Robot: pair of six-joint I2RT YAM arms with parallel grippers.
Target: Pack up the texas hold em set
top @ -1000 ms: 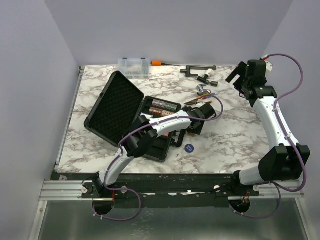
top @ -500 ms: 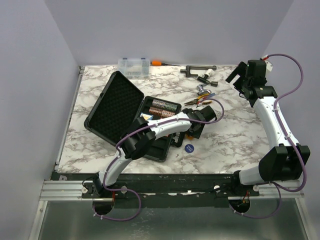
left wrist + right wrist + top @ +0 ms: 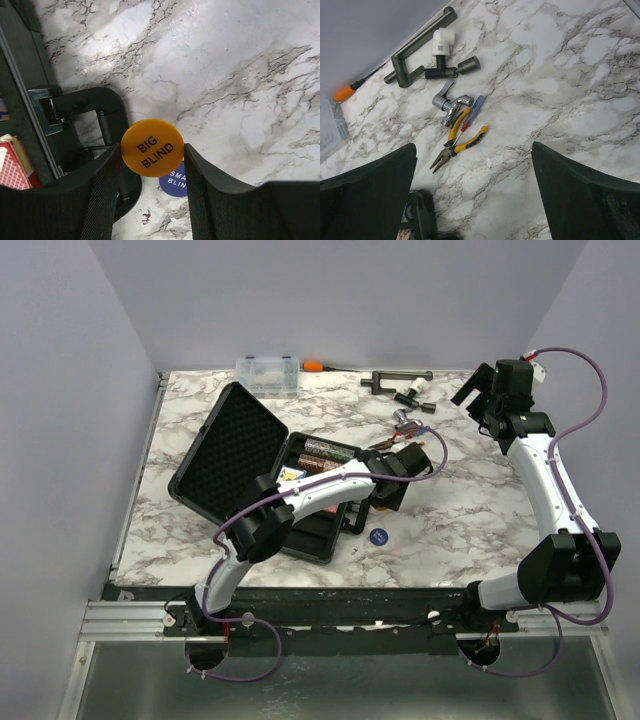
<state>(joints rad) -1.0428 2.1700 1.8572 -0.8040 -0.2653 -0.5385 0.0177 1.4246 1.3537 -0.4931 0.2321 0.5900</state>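
Left wrist: orange disc point(image 3: 152, 148) pinched in left gripper point(image 3: 153, 156), overlapping blue disc point(image 3: 173, 183).

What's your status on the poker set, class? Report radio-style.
Left gripper clamped on orange disc beside open case. Right gripper open, empty, above pliers. Blue disc on table below it. Path to case looks clear.

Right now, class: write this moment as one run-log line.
left pincer: grips orange BIG BLIND disc | blue disc: on table | case: open | right pincer: open, empty
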